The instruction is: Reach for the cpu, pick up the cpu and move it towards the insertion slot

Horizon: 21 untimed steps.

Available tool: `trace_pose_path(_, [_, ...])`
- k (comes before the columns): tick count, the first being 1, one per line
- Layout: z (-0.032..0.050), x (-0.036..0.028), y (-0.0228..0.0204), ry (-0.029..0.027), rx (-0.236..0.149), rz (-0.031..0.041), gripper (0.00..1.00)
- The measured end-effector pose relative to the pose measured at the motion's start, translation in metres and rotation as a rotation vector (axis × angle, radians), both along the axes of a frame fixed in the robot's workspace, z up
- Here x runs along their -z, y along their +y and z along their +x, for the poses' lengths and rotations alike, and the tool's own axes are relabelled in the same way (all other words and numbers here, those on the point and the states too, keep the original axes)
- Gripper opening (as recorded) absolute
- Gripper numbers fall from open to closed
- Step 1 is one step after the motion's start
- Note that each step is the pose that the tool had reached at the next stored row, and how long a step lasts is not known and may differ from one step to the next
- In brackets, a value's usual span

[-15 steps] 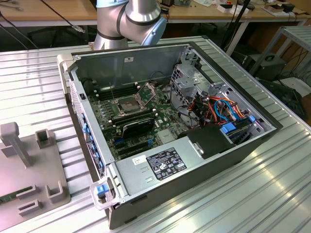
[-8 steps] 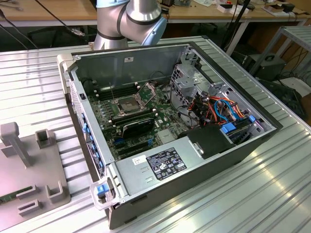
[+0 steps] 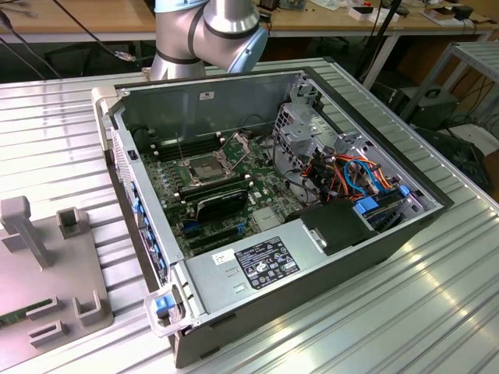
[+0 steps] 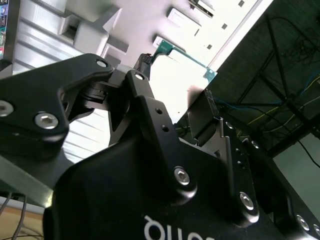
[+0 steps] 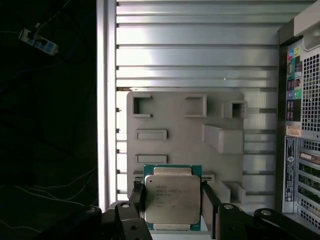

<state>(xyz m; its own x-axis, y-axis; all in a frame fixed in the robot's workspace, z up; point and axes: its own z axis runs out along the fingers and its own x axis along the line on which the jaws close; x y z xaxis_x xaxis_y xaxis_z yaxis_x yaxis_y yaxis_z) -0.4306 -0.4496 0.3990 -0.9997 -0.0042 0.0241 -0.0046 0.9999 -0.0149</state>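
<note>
1. The cpu point(image 5: 172, 197) sits between the black fingers of the gripper point(image 5: 172, 202), pinched on two opposite edges with its flat face to the first wrist view, probably so that it stays level.
2. It is held above the grey fixture plate point(image 5: 185, 135) on the ribbed tabletop point(image 5: 200, 50).
3. The insertion slot point(image 3: 204, 167) lies in the open computer case point(image 3: 327, 265), at about 10 o'clock from the case's middle in the exterior view, its bracket raised.

I count one cpu point(image 5: 172, 198), one gripper point(image 5: 172, 200) with two black fingers point(image 5: 137, 196), one grey fixture plate point(image 5: 185, 135), one open computer case point(image 3: 273, 210), one insertion slot point(image 3: 204, 167), one black glossy card point(image 3: 221, 204), one robot arm point(image 3: 207, 35).
</note>
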Motion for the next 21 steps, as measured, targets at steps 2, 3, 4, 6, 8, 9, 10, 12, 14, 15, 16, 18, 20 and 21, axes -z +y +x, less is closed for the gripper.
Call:
trace_pose_path(2, [0.0026,0.0000,0.0000,0.0000,0.000,0.0000,0.55])
trace_pose_path(3, [0.0045,0.0000,0.0000,0.0001,0.000,0.0000,0.55])
trace_pose_path(4, [0.0059,0.0000,0.0000,0.0000,0.000,0.0000,0.55])
trace_pose_path(6, [0.0110,0.0000,0.0000,0.0000,0.000,0.0000,0.55])
trace_pose_path(8, [0.0142,0.0000,0.0000,0.0000,0.000,0.0000,0.55])
trace_pose_path(9, [0.0145,0.0001,0.0000,-0.0001,0.000,0.0000,0.55])
trace_pose_path(10, [0.0150,0.0000,0.0000,0.0000,0.000,0.0000,0.55])
trace_pose_path(12, [0.0162,-0.0001,-0.0001,0.0001,0.000,-0.0001,0.55])
trace_pose_path(14, [0.0189,0.0000,0.0000,0.0000,0.000,0.0000,0.55])
trace_pose_path(15, [0.0201,0.0000,0.0000,0.0000,0.000,0.0000,0.55])
trace_pose_path(16, [0.0229,0.0000,0.0000,0.0000,0.000,0.0000,0.55])
trace_pose_path(18, [0.0284,0.0000,0.0000,0.0000,0.000,0.0000,0.55])
trace_pose_path(20, [0.0350,-0.0001,0.0000,0.0001,0.000,-0.0001,0.55])
trace_pose_path(21, [0.0370,0.0000,0.0000,0.0001,0.000,0.0000,0.55])
